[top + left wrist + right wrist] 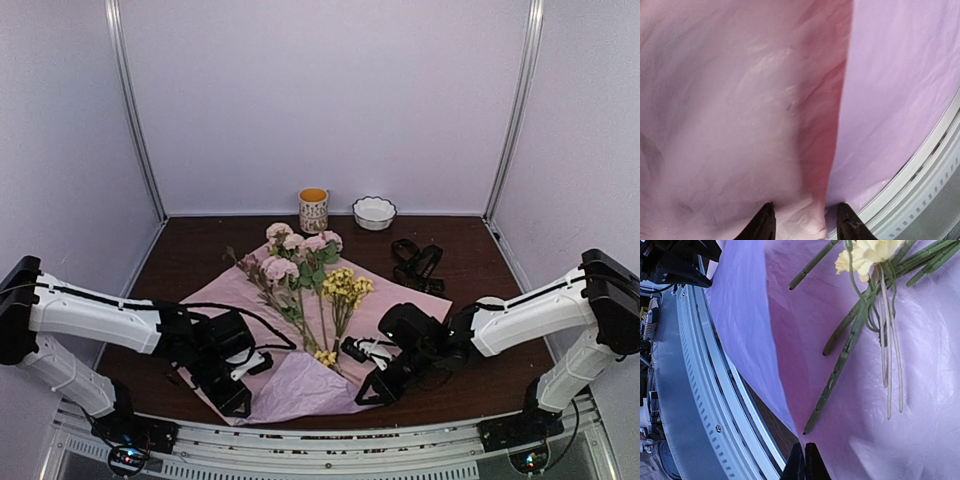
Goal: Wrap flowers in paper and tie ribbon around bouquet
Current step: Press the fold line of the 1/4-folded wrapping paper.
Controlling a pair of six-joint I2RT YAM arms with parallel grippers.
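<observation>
The left gripper point(807, 224) has its jaws apart on either side of a raised fold of the lilac paper point(740, 100) at the sheet's near left edge. The right gripper point(805, 462) is closed tight over the paper, near the stem ends. The flowers point(300, 265) lie on the paper mid-surface point(190, 255), heads pointing away from the arms, and the black ribbon point(418, 265) lies just beyond the sheet's far right edge.

Paper point(290, 385): lilac sheet, laid out diagonally in front of me, near corner rumpled. Flowers point(305, 265) lie unwrapped on it, with pink roses and yellow blossoms pointing away from me and thin green stems toward me. Ribbon point(418, 265): black, in a loose heap just off the paper's far right edge.
</observation>
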